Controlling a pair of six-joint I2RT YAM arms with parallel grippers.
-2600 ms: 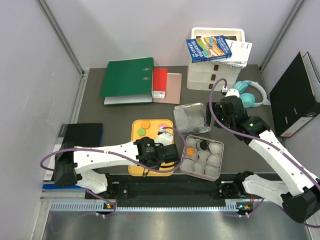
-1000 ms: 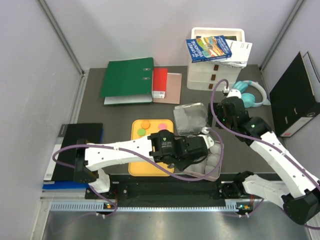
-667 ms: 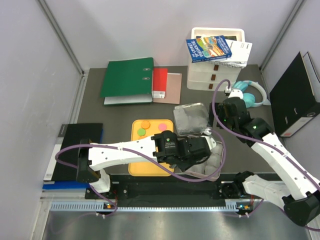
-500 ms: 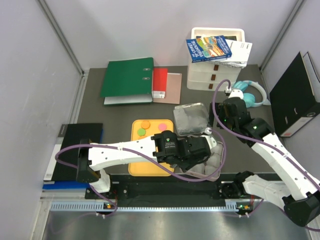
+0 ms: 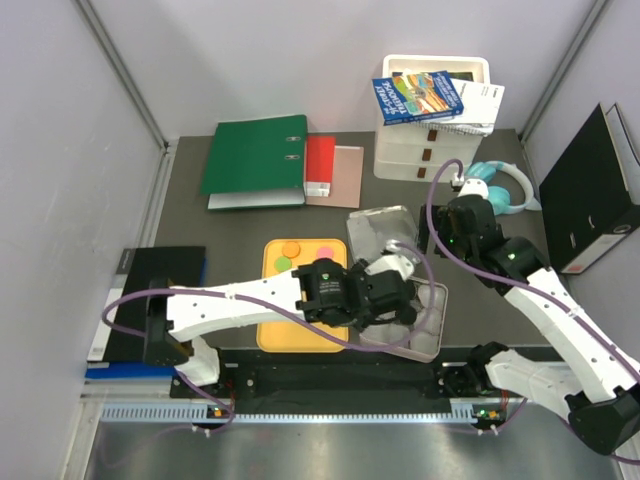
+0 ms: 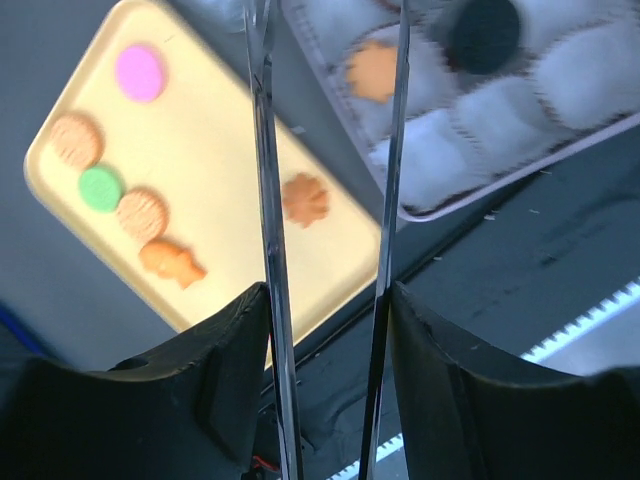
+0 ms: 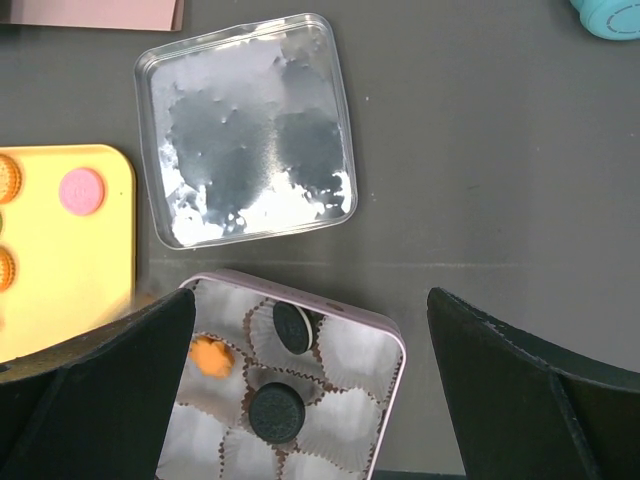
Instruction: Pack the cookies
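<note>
We record the left gripper (image 5: 400, 290), jaws parted and empty, above the tin (image 5: 441, 300), with the unpacked cookies (image 5: 291, 248) on the yellow tray (image 5: 285, 338) at its 9 o'clock, left arm nearer.

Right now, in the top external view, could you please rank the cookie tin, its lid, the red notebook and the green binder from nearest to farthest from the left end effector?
1. Cookie tin: directly under the left end effector.
2. Lid: just behind the tin.
3. Red notebook: farther back, to the left.
4. Green binder: leftmost, beside the notebook.
</note>
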